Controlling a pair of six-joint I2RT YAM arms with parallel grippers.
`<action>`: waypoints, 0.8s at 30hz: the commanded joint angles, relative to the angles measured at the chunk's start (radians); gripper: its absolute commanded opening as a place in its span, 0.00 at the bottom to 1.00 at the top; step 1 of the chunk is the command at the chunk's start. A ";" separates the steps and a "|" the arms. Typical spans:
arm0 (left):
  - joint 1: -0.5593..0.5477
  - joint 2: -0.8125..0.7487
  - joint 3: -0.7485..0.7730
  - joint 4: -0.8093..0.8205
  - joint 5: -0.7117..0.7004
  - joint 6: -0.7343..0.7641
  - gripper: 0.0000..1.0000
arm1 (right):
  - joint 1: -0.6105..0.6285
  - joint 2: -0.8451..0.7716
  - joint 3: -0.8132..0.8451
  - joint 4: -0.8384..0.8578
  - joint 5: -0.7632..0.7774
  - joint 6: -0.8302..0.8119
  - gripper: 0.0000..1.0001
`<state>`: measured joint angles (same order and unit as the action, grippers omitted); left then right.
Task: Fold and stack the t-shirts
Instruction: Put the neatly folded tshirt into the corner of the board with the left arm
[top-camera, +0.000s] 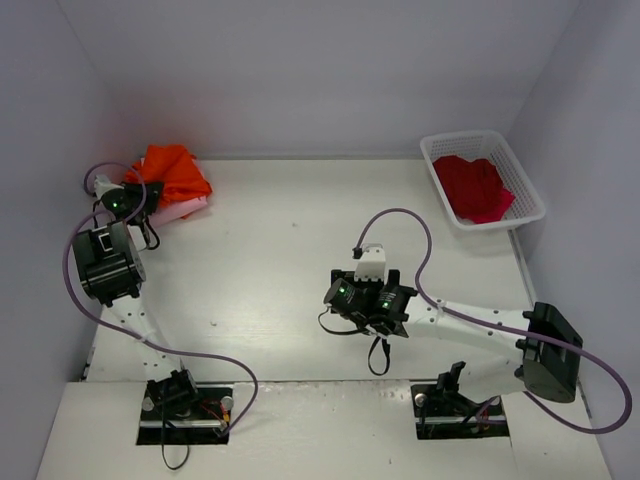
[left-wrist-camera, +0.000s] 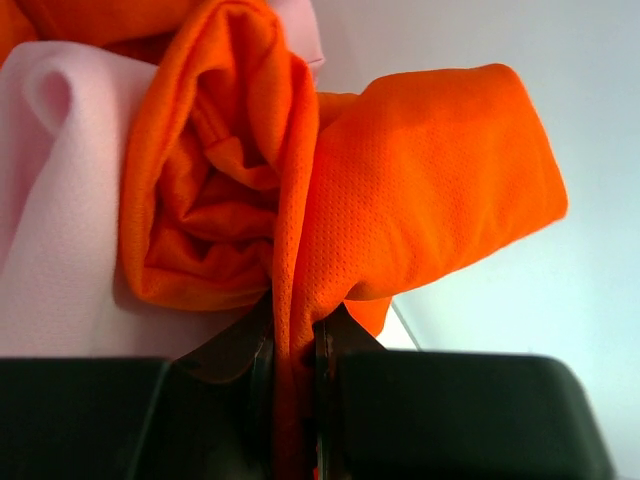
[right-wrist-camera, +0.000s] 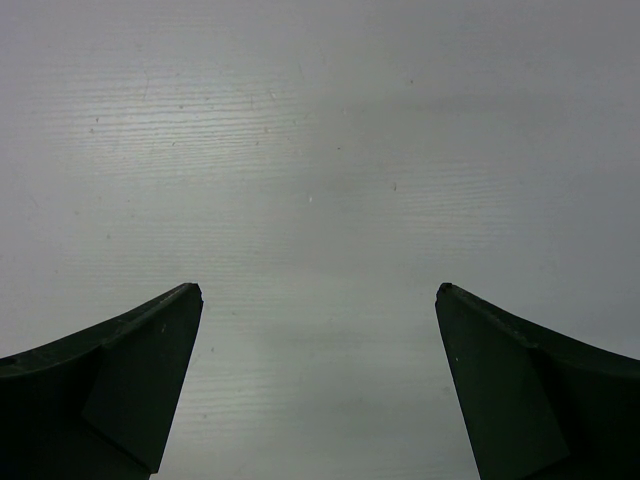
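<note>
My left gripper (left-wrist-camera: 293, 350) is pinching a fold of the orange t-shirt (left-wrist-camera: 420, 180) between nearly closed jaws, and the bunching cloth is hiding most of my fingertips. The pink t-shirt (left-wrist-camera: 60, 200) is lying under the orange one, only partly showing, both at the far left corner of the table (top-camera: 280, 230) by the wall. My right gripper (right-wrist-camera: 318, 290) is hanging wide open over the bare middle, holding nothing, with room all around. The red t-shirt (top-camera: 475, 188) is sitting crumpled in the white basket (top-camera: 530, 195) at the far right.
</note>
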<state>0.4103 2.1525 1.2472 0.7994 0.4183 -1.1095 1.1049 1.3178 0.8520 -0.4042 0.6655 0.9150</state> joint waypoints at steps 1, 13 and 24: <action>0.012 -0.013 0.044 0.101 0.004 -0.016 0.00 | -0.008 0.027 0.038 -0.004 0.039 0.010 1.00; 0.012 -0.011 0.023 0.133 0.001 -0.044 0.04 | -0.008 0.037 0.035 -0.004 0.037 0.010 1.00; 0.012 -0.092 -0.089 0.113 -0.088 -0.073 0.93 | -0.007 0.008 0.010 -0.004 0.028 0.016 1.00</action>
<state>0.4107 2.1521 1.1851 0.8803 0.3908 -1.1690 1.1049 1.3582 0.8528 -0.4038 0.6647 0.9150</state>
